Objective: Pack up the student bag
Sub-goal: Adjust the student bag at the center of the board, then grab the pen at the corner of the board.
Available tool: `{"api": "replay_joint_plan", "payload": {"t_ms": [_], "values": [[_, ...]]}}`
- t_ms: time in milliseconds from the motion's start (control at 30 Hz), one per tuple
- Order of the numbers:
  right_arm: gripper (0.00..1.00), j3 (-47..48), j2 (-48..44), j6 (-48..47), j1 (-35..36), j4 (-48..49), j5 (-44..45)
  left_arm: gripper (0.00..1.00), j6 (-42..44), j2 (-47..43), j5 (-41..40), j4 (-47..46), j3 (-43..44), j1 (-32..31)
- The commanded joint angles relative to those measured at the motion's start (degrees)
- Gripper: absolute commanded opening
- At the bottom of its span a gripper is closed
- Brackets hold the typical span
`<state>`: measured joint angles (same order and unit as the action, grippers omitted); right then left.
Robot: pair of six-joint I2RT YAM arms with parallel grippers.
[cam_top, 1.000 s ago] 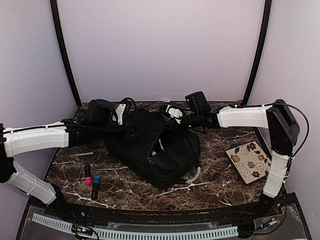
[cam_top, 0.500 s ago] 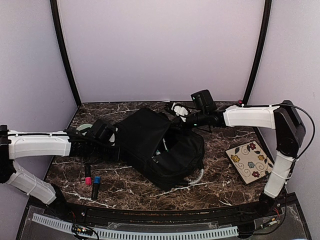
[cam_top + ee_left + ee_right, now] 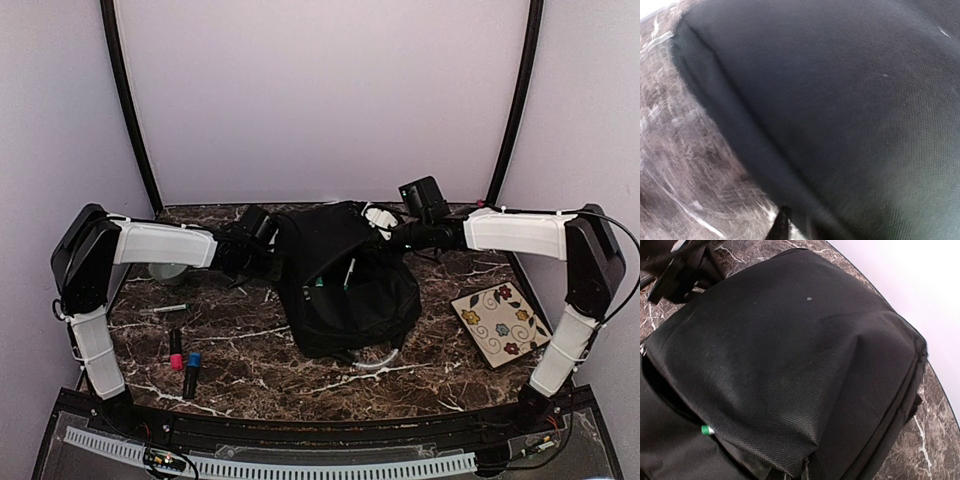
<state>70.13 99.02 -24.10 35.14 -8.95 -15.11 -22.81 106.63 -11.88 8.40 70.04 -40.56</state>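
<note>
The student bag (image 3: 345, 290), a large black backpack, lies in the middle of the table with its top flap raised and its mouth open. Pens with green and white ends (image 3: 335, 278) show inside. My left gripper (image 3: 265, 250) is at the bag's left upper edge. In the left wrist view black fabric (image 3: 850, 115) fills the frame and runs down into my jaws, which are slightly open. My right gripper (image 3: 385, 232) is shut on the flap's corner (image 3: 807, 460), and a green pen tip (image 3: 705, 429) shows under the flap.
A flowered square tile (image 3: 495, 322) lies at the right. Two markers, one with a pink cap (image 3: 176, 352) and one with a blue cap (image 3: 191, 372), and a thin pen (image 3: 163, 310) lie at the front left. A pale tube (image 3: 382, 358) curls out from under the bag's near edge.
The bag has swung round and shifted right and back, flap now raised. My left arm has folded back and its gripper moved down and right along the bag's edge. My right gripper moved slightly right.
</note>
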Motion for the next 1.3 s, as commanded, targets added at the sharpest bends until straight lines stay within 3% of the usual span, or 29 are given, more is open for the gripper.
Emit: {"api": "replay_joint_plan", "payload": {"t_ms": [0,200,467,700,900,1267], "values": [[0.05,-0.17,-1.92,1.42,1.96,2.22,-4.70,0.31,2.49,-3.06,1.30,-1.11,4.22,0.39],[0.05,1.30,-1.91,2.65,2.01,1.67,-6.37,0.47,-3.21,-14.06,5.36,19.36,-0.33,0.38],[0.04,2.67,0.74,3.13,1.97,0.80,-6.87,0.46,-10.76,-29.00,7.68,36.21,-12.97,0.38],[0.05,3.26,1.84,3.91,2.11,0.40,-7.93,0.41,-14.65,-36.08,10.99,43.23,-21.53,0.38],[0.05,3.60,2.79,4.32,2.17,0.03,-8.57,0.39,-17.61,-38.52,12.67,43.94,-26.97,0.39],[0.05,3.09,2.25,4.06,2.18,0.25,-7.98,0.44,-25.71,-42.16,12.33,47.97,-30.67,0.39]]}}
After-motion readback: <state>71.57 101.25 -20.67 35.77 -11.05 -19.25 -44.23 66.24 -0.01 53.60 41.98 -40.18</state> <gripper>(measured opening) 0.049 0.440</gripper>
